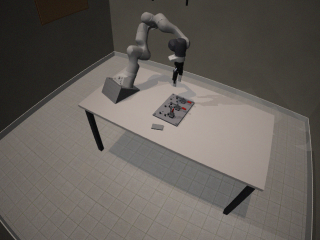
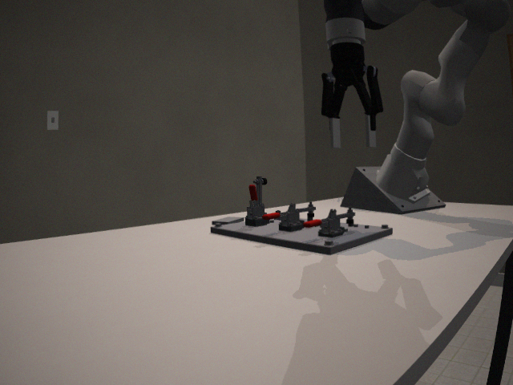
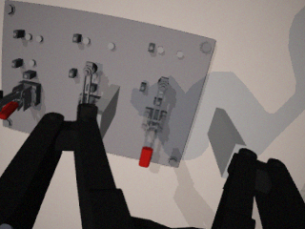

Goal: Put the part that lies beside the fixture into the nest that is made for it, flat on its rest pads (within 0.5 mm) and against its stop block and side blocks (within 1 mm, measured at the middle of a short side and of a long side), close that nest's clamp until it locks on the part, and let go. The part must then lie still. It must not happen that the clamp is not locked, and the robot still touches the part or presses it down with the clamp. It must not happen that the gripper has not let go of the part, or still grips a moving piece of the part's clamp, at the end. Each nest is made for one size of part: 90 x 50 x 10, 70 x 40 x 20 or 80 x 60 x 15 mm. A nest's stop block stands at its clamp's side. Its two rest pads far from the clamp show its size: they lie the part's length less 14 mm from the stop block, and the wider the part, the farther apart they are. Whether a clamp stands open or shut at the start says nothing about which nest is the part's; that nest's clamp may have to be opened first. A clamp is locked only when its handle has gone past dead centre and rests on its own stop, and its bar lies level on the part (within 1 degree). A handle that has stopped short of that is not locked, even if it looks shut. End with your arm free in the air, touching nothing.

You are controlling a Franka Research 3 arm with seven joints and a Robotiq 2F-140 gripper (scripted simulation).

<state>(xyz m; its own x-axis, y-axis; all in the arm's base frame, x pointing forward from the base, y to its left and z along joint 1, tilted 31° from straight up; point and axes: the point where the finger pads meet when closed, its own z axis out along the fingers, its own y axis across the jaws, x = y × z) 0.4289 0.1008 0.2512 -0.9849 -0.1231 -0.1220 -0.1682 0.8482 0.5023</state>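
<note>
My fingers are half open, grip nothing, and hide part of the middle clamp (image 3: 88,86) in the wrist view. The fixture (image 1: 173,109) lies below on the worktop (image 1: 219,134). The part (image 1: 157,126) lies beside it, outside the wrist view.

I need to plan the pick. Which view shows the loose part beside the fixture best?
The top view: the part lies flat on the table, apart from the fixture, its whole outline visible. The exterior view shows only a thin sliver behind the fixture's far end. The wrist view misses it.
</note>
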